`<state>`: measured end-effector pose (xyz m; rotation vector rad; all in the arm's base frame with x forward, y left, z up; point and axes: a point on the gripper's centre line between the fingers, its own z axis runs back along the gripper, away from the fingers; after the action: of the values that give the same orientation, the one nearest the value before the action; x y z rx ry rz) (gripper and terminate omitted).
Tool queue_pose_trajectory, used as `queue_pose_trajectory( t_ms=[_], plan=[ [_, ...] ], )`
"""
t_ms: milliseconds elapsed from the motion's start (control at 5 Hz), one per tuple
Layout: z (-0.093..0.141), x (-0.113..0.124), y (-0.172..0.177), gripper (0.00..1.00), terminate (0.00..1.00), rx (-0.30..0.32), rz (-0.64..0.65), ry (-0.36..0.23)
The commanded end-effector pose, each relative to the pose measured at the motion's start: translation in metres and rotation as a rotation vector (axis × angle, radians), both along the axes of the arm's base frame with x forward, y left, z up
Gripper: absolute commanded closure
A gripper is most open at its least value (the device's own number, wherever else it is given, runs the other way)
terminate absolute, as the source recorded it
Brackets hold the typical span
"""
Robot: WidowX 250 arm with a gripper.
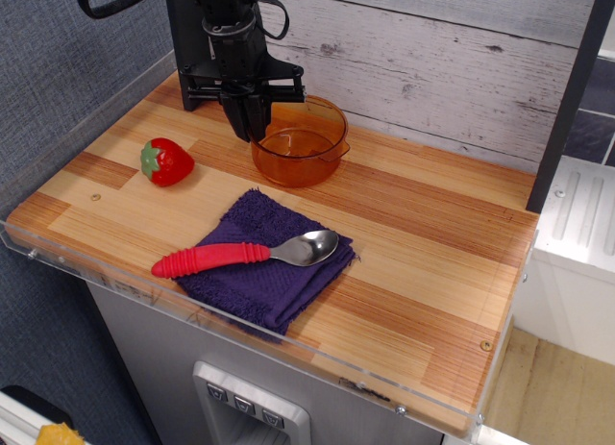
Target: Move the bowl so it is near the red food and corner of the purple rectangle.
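The amber-orange bowl [303, 145] sits on the wooden tabletop, just behind the far corner of the purple cloth [267, 260]. My gripper [253, 128] points straight down at the bowl's left rim, its black fingers shut on that rim. The red strawberry [167, 161] lies to the left of the bowl, about one bowl-width from it, left of the cloth's far corner.
A spoon with a red handle [248, 253] lies across the cloth. A white plank wall [452, 61] stands behind the bowl. A clear plastic lip [240, 334] runs along the table's front edge, and a dark post [575, 89] stands at the right.
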<state>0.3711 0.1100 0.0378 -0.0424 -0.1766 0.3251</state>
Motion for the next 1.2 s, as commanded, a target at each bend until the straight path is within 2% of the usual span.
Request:
queue_pose_trajectory(
  t_ms=[0, 200, 400, 600, 800, 1000],
  plan=[
    [0.025, -0.011, 0.002, 0.00, 0.00, 0.030, 0.028, -0.064],
    [0.034, -0.014, 0.000, 0.00, 0.00, 0.039, 0.011, -0.060],
    [0.055, -0.023, -0.004, 0.00, 0.00, 0.068, -0.003, -0.063],
    [0.069, -0.024, -0.006, 0.00, 0.00, 0.072, 0.007, -0.035],
    [0.080, -0.028, -0.021, 0.00, 0.00, 0.065, -0.038, -0.051],
    [0.084, -0.029, -0.048, 0.00, 0.00, 0.086, -0.122, -0.062]
  ],
)
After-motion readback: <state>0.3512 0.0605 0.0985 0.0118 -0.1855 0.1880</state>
